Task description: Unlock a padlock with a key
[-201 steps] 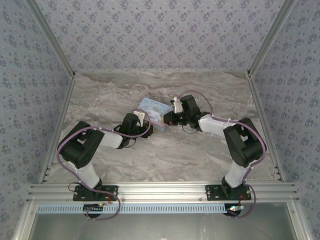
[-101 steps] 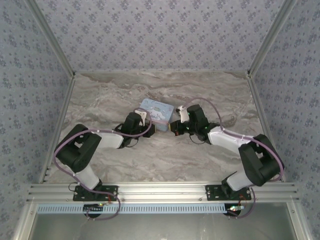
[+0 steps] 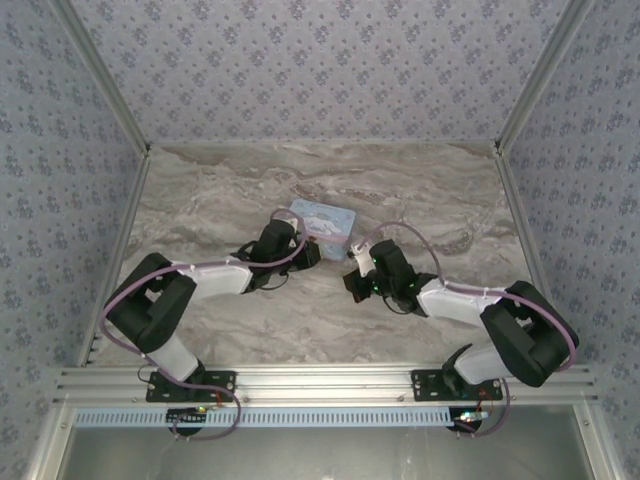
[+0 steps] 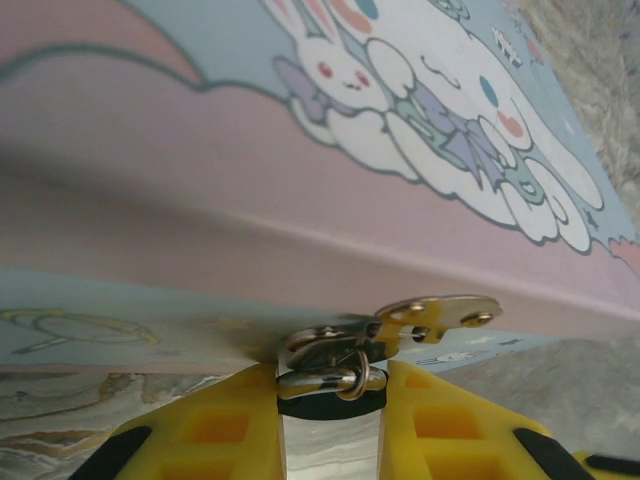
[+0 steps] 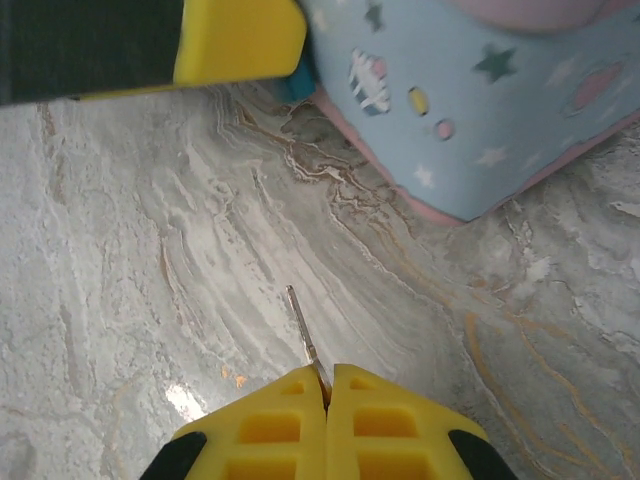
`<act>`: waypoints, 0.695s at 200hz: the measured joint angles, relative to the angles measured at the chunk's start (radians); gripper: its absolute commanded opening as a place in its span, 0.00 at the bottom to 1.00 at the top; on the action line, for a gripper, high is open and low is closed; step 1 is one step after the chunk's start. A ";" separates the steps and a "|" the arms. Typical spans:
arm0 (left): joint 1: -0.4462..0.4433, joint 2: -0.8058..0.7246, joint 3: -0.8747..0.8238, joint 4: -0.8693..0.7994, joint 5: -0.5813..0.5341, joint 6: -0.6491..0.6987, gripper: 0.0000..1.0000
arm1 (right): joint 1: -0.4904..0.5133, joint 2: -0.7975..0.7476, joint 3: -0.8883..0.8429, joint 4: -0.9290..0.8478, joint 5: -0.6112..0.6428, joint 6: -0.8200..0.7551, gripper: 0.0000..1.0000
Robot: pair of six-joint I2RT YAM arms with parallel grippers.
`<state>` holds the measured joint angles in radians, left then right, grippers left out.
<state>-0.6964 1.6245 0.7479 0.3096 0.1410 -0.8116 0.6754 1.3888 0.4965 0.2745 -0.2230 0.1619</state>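
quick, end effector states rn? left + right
Left end effector: closed on the padlock, which hangs from the tin.
Right end effector: closed, pinching the key.

A light-blue cartoon tin (image 3: 322, 222) lies on the marbled table (image 3: 220, 190) — floral-papered walls (image 3: 320, 70) around it.

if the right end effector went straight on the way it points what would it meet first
Likely the bare table in front of the tin, with the held key leading. Depth is unclear.
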 measured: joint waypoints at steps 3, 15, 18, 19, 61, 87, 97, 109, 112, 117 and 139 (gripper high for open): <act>0.000 0.000 0.002 -0.001 0.000 -0.011 0.22 | 0.002 0.000 -0.003 0.008 0.002 -0.004 0.00; 0.000 0.000 0.005 -0.004 0.000 -0.050 0.22 | 0.008 0.000 -0.010 0.027 0.011 -0.014 0.00; 0.000 0.000 0.007 -0.005 0.000 -0.057 0.22 | 0.010 0.000 -0.011 0.031 0.012 -0.016 0.00; 0.000 0.000 0.007 -0.005 0.000 -0.058 0.22 | 0.011 0.000 -0.012 0.033 0.014 -0.018 0.00; -0.005 0.000 0.013 -0.008 0.001 -0.161 0.22 | 0.013 0.000 -0.023 0.080 0.038 -0.041 0.00; -0.013 0.000 0.025 -0.011 0.009 -0.205 0.21 | 0.015 0.002 -0.023 0.100 0.052 -0.058 0.00; -0.019 0.000 0.033 -0.013 0.011 -0.220 0.21 | 0.016 0.005 -0.022 0.104 0.057 -0.067 0.00; -0.024 0.000 0.041 -0.019 0.014 -0.229 0.21 | 0.018 0.010 -0.020 0.106 0.063 -0.074 0.00; -0.025 0.000 0.043 -0.021 0.016 -0.231 0.22 | 0.018 0.012 -0.019 0.107 0.063 -0.075 0.00; -0.027 0.000 0.045 -0.022 0.018 -0.236 0.21 | 0.018 0.015 -0.018 0.109 0.064 -0.078 0.00; -0.038 0.000 0.051 -0.026 0.023 -0.251 0.21 | 0.019 0.031 -0.012 0.116 0.078 -0.094 0.00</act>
<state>-0.7345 1.6249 0.7986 0.2832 0.1642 -1.0622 0.6941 1.4197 0.4843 0.3908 -0.1452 0.0681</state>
